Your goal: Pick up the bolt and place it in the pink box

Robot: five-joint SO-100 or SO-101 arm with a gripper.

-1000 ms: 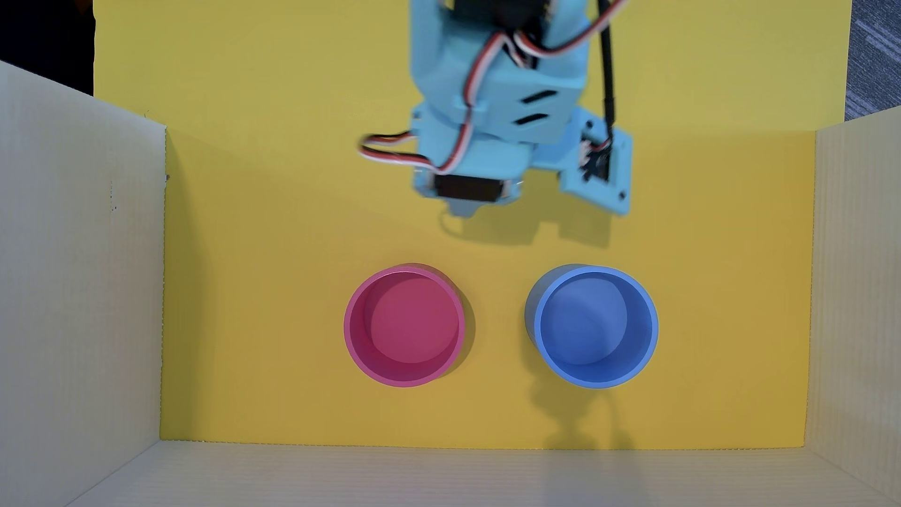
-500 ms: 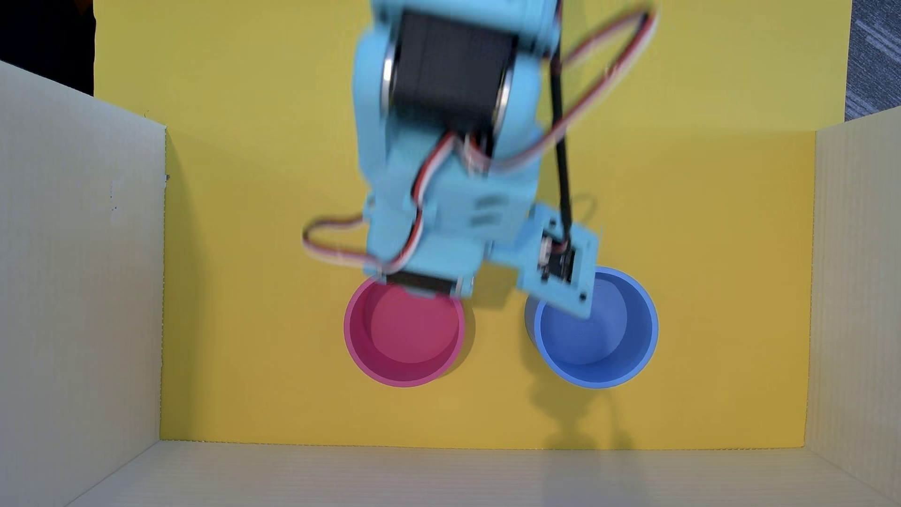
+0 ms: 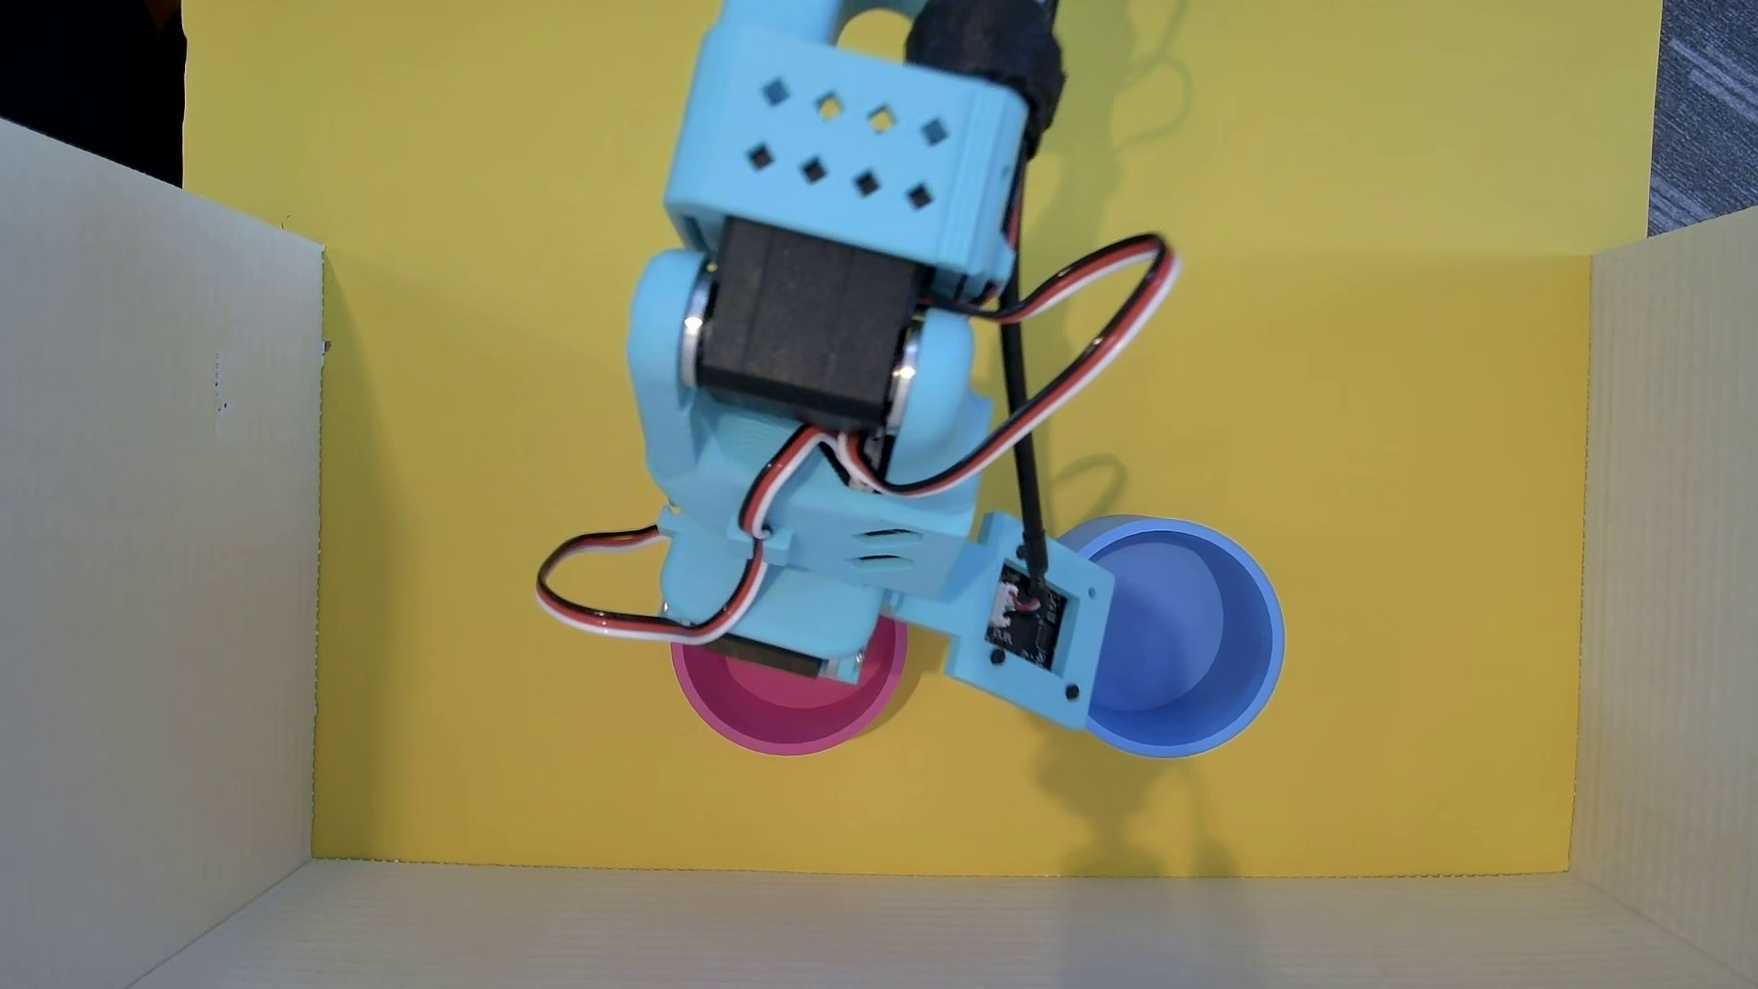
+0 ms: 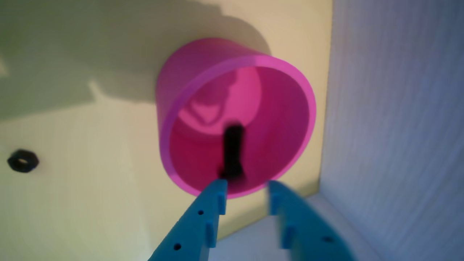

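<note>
In the wrist view my gripper [image 4: 246, 185] is open, its two blue fingertips apart with nothing between them. Just past the left fingertip [image 4: 217, 190] the bolt [image 4: 232, 150] shows as a blurred black stick inside the mouth of the pink box [image 4: 290, 90]. Whether it still touches that fingertip I cannot tell. In the overhead view the blue arm [image 3: 809, 380] reaches over the far half of the pink box [image 3: 790, 727] and hides both the fingers and the bolt.
A round blue container [image 3: 1208, 647] stands right of the pink box in the overhead view, partly under the wrist camera mount [image 3: 1032, 632]. A dark hexagonal nut [image 4: 23, 160] lies on the yellow floor [image 3: 476, 571]. Cardboard walls [image 3: 152, 571] enclose three sides.
The arm has swung from the back of the yellow floor forward and slightly left, and its head now hangs over the pink box.
</note>
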